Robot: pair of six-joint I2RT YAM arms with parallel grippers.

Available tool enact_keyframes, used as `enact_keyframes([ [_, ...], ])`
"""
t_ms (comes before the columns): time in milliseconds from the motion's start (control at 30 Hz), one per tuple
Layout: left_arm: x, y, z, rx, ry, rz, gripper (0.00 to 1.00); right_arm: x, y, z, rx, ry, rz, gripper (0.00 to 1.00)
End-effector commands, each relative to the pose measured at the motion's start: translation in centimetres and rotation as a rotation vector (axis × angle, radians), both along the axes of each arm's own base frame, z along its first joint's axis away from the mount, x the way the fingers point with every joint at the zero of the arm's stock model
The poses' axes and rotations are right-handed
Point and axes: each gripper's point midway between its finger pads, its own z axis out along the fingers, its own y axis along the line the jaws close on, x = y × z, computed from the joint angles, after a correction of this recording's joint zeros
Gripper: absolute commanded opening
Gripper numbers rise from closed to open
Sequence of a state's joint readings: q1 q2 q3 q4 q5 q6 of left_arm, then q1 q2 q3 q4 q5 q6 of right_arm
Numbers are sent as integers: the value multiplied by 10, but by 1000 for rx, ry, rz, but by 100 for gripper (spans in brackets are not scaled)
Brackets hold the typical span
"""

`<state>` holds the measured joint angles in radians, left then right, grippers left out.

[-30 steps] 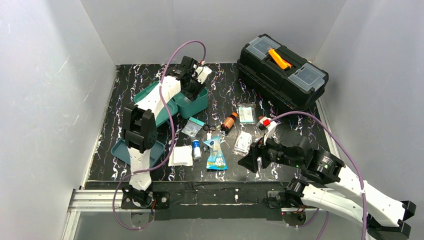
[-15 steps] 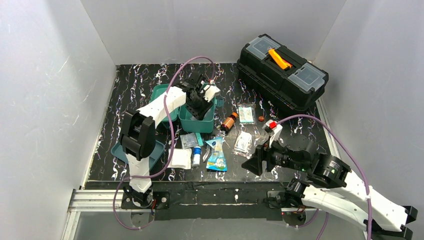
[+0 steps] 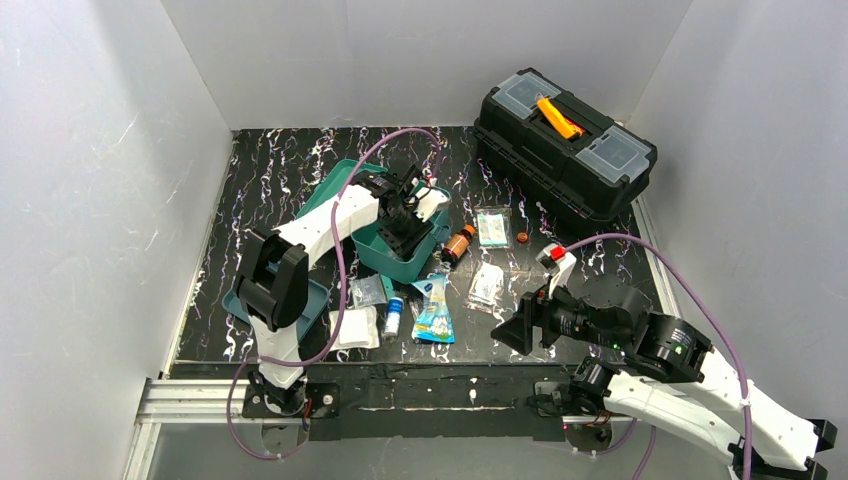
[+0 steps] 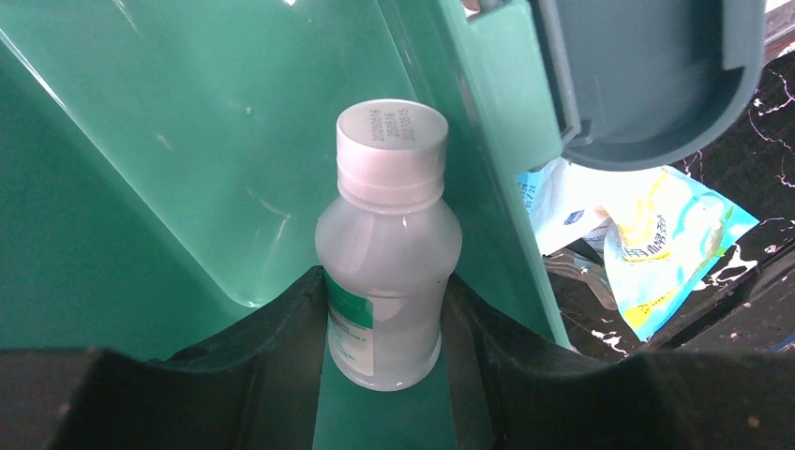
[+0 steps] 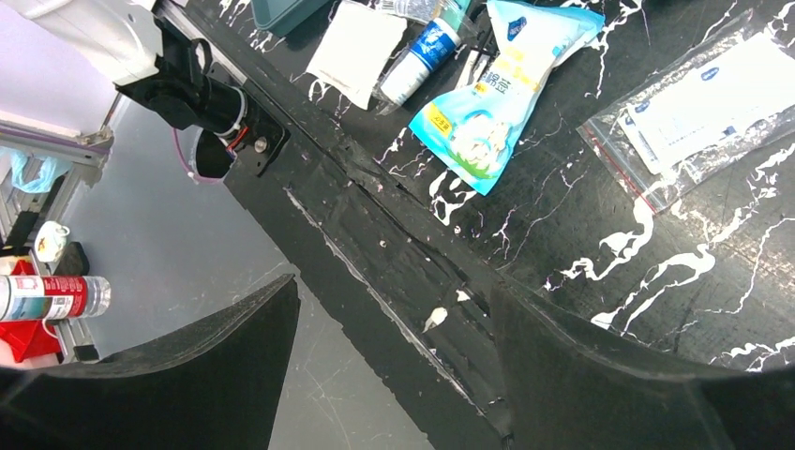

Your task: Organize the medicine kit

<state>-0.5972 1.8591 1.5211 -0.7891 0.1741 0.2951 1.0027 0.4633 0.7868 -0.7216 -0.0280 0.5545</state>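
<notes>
Swung nearer since before, the left gripper (image 4: 382,319) clamps a small bottle (image 4: 389,244) inside the green box (image 4: 141,141). Likely light, slick plastic: grip mid-body. Meanwhile the right gripper (image 5: 394,291) gapes empty.

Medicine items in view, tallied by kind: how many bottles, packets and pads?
Bottles: 3 (clear bottle, amber bottle, blue-labelled bottle)
Packets: 4 (zip bag, blue pouch, white packet, clear packet)
Pads: 1 (white pad)
Total: 8
</notes>
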Motion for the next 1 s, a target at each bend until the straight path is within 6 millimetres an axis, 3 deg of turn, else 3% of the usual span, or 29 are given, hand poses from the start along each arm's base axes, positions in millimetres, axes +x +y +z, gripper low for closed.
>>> enact_keyframes([
  [0,-3,5,16,-1,-18,35,25,3,-2,-6,-13,8,-25,82],
  [300,9,-6,6,-1,12,84,37,11,-3,-9,-42,-2,-62,83],
  [433,18,-7,7,6,-13,121,48,19,-9,-13,-69,-23,-102,87],
  [633,30,-15,20,-45,-72,140,60,33,-14,-15,-111,-63,-165,94],
  [767,34,-20,31,-72,-97,140,63,39,-13,-15,-134,-73,-179,97],
  [833,38,-20,40,-82,-122,146,70,42,-14,-15,-145,-79,-194,98],
  [967,49,-13,66,-76,-218,182,73,54,-17,-11,-163,-101,-257,98],
])
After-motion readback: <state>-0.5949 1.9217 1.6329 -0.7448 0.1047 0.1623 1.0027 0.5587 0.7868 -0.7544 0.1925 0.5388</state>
